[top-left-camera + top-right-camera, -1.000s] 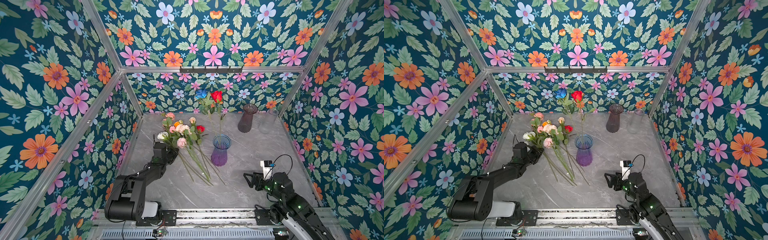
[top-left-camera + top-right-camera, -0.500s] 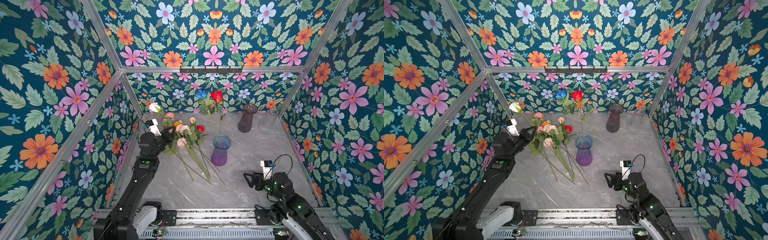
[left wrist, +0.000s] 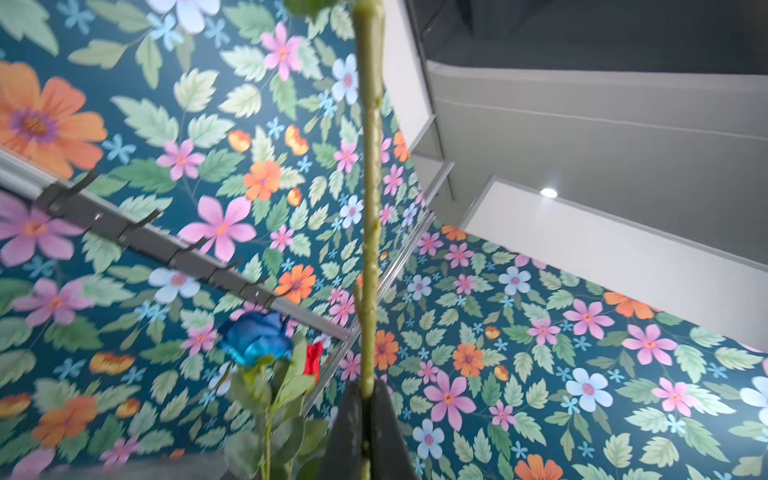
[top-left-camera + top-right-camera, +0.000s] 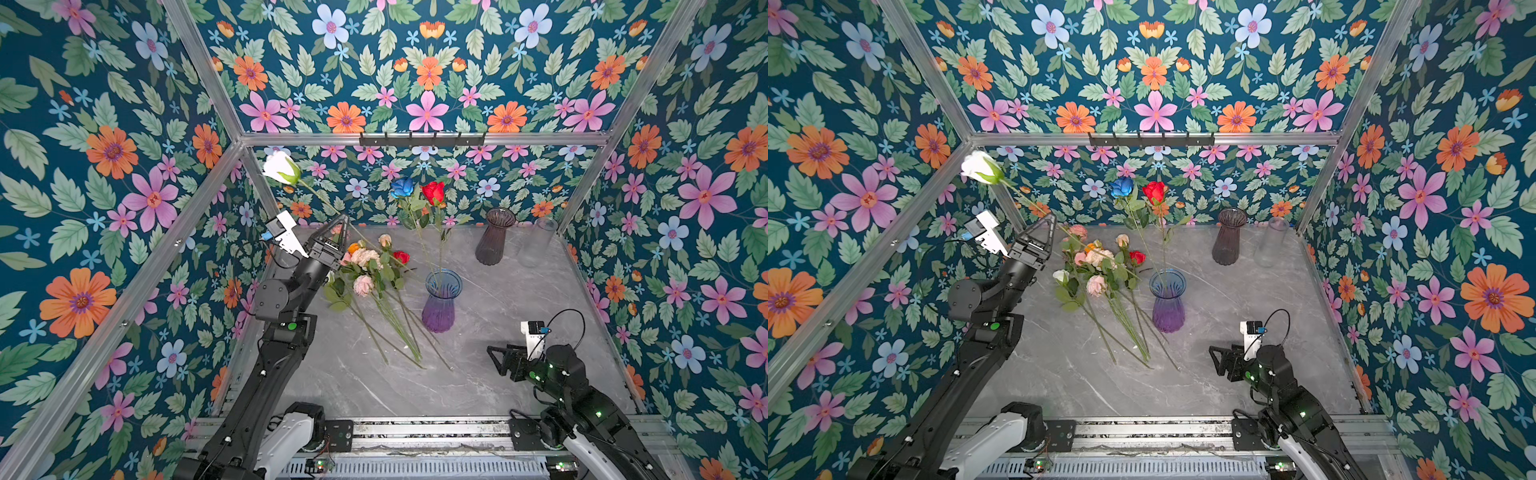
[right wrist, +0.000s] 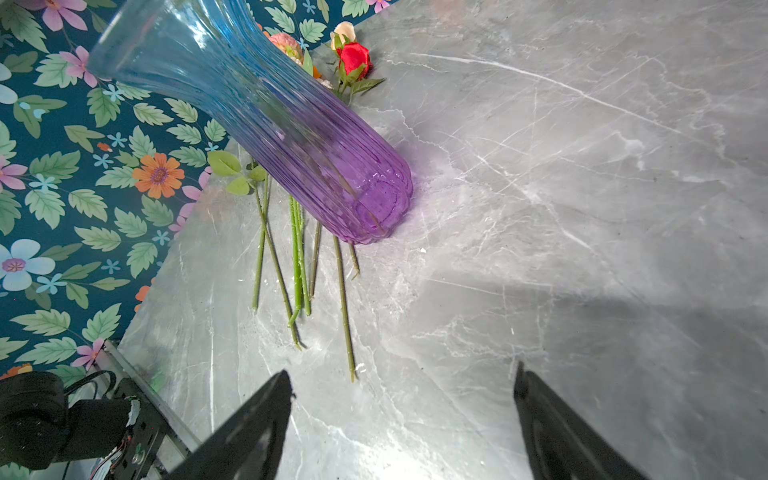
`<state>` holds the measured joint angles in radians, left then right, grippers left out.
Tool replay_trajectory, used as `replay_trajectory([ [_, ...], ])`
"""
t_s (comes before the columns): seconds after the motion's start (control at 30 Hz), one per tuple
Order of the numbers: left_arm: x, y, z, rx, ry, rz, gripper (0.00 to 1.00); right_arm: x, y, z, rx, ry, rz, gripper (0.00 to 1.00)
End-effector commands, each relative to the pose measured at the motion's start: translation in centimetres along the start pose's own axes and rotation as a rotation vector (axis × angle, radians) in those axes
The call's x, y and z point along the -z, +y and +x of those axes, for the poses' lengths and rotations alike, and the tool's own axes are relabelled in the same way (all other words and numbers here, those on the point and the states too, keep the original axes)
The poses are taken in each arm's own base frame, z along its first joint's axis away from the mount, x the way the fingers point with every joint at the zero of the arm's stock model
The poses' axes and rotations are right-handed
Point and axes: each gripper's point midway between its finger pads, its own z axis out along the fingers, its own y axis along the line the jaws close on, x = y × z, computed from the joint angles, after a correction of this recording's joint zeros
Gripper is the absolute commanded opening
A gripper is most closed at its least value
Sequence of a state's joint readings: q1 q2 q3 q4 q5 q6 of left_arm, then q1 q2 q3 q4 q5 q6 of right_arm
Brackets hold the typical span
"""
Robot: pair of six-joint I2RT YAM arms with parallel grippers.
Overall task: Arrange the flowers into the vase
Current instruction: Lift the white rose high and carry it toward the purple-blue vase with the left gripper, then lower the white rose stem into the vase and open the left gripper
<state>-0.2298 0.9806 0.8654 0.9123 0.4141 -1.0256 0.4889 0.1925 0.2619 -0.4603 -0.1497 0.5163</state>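
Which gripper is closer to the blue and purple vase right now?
Right. The right gripper is low and open, facing the blue and purple vase. The left gripper hangs high across the flower pile, holding a white rose.

No readable text, no labels, no brands, no numbers, no signs

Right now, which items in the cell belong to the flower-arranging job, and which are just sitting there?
Job:
- white long-stemmed rose, gripped by the shut left gripper
- blue-to-purple ribbed glass vase, holding a blue rose and a red rose
- loose pile of mixed artificial flowers beside it

Idle:
- dark smoky glass vase
- clear glass vase
- black hook rail
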Motion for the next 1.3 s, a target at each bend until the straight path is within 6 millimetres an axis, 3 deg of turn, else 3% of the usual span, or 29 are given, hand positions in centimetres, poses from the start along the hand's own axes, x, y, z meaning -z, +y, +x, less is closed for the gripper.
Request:
replay_trajectory([
  [0.0,-0.8,-3.3,-2.1,-0.017,-0.093,0.142,0.0,0.1,0.2,-0.5,0.002,-0.022,-0.006,0.85],
  [0.13,-2.2,-3.1,-0.4,-0.063,-0.07,0.149,0.0,0.1,0.2,-0.5,0.002,-0.021,-0.006,0.85],
  [0.37,-4.1,-2.7,6.5,-0.246,0.079,0.091,0.0,0.1,0.2,-0.5,0.003,-0.022,-0.007,0.85],
  [0.63,-3.7,-0.1,12.7,-0.336,0.223,-0.007,0.0,0.1,0.2,-0.5,0.003,-0.024,-0.006,0.85],
  [1.13,-2.2,3.3,19.2,-0.238,0.306,-0.067,0.0,0.1,0.2,-0.4,0.003,-0.023,-0.008,0.85],
  [1.27,-1.8,4.7,19.5,-0.16,0.229,-0.127,0.0,0.2,0.2,-0.5,0.003,-0.024,-0.009,0.85],
])
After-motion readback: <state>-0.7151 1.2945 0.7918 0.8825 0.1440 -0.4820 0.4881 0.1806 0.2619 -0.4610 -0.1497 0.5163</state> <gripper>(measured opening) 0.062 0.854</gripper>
